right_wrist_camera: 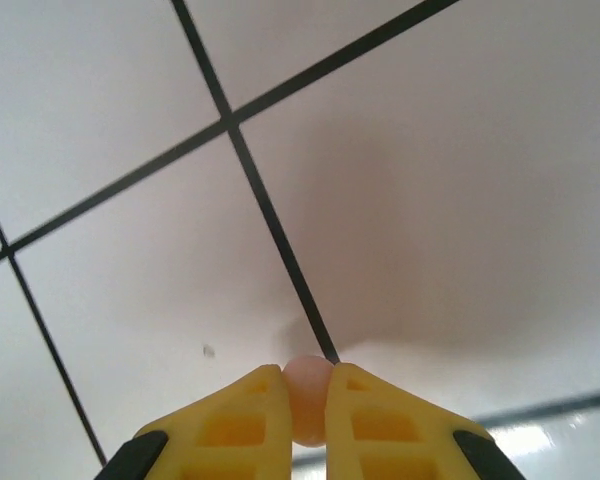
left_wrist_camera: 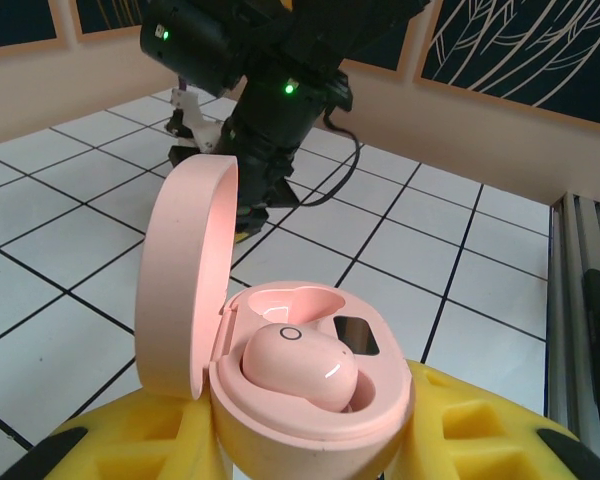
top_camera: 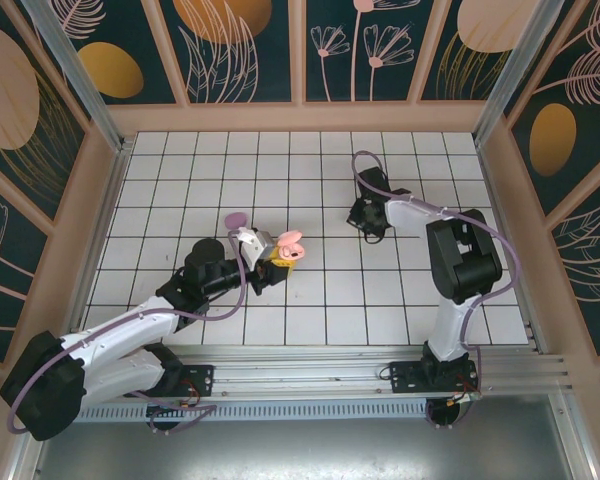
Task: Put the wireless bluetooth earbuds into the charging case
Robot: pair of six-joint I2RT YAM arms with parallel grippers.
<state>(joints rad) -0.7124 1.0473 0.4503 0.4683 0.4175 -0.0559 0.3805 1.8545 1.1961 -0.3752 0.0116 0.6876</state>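
Left gripper (left_wrist_camera: pixel 310 460): pink case (left_wrist_camera: pixel 185 280) clamped, lid open, seated earbud (left_wrist_camera: pixel 300 365) inside; lilac object (top_camera: pixel 236 217), possibly another case, nearby. Right gripper (right_wrist_camera: pixel 305 405): loose earbud (right_wrist_camera: pixel 306 385) pinched between fingertips, close over table (right_wrist_camera: pixel 430 180).

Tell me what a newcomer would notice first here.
The open pink case, held in the left hand at table centre, with one pink earbud seated and the slot beside it empty. To its right, the right hand pinches a second pink earbud close over the tiles.
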